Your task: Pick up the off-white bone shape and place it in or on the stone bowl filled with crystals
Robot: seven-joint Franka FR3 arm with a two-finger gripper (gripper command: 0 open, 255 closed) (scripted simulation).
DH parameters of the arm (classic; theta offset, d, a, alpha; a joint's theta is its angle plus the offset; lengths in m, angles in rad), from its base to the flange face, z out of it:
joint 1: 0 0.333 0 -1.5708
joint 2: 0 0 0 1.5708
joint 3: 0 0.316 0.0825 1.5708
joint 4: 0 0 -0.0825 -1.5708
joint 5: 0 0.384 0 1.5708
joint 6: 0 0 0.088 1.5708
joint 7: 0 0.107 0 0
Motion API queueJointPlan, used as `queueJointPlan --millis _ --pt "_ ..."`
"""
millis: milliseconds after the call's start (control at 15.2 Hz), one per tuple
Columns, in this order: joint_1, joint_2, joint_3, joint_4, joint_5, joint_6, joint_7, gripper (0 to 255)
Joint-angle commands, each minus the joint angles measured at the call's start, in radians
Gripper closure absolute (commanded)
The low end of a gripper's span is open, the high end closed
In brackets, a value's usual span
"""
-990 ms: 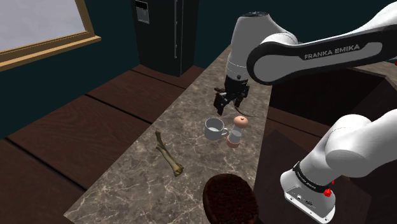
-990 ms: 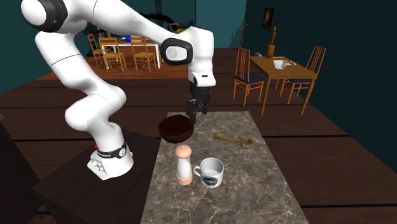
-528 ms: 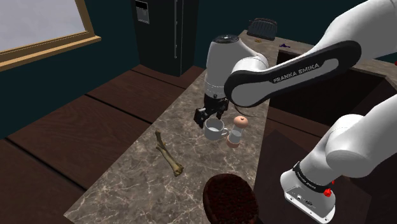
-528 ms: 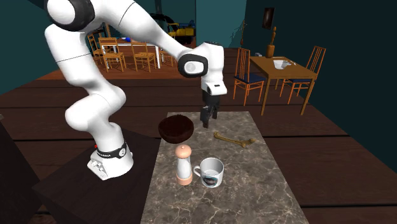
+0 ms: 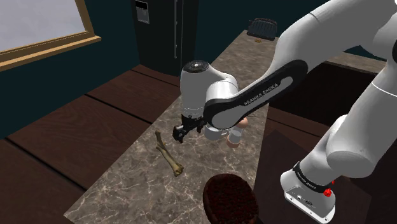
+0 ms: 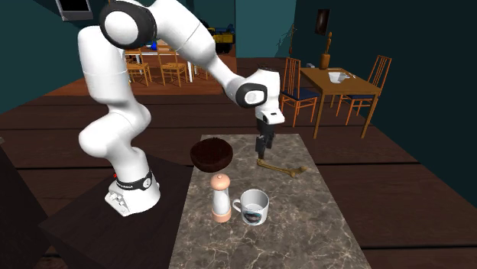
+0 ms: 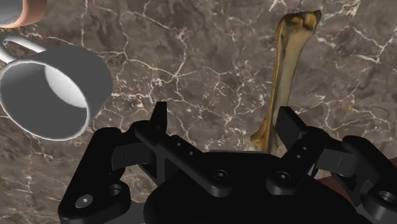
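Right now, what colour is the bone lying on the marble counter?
Yellowish tan with darker brown patches; the bone shows best in the wrist view.

The bone [image 7: 280,76] is yellowish tan with olive shading. The countertop [image 7: 191,63] is brown marble with pale cream veins. The mug [image 6: 253,206] is white. The shaker [image 6: 221,197] is white with salmon-pink ends. The bowl [image 6: 211,153], at mid-frame, is dark reddish brown. The gripper [image 7: 221,113] is black.

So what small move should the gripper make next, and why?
Probably shift the open black gripper sideways until the tan, knobby-ended bone sits midway between its fingers: the bone lies on the brown marbled counter close by one fingertip, off centre.
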Motion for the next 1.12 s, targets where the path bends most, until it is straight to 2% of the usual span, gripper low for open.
queueJointPlan --millis 0,330,528,1056 --pt "0.023 0.082 -0.001 0.045 -0.073 0.024 0.067 0" --pt "0.117 0.283 -0.043 0.193 -0.227 0.048 0.200 0" --pt "0.173 0.382 -0.072 0.282 -0.285 0.049 0.248 0" --pt "0.198 0.464 -0.115 0.295 -0.340 0.113 0.284 0"
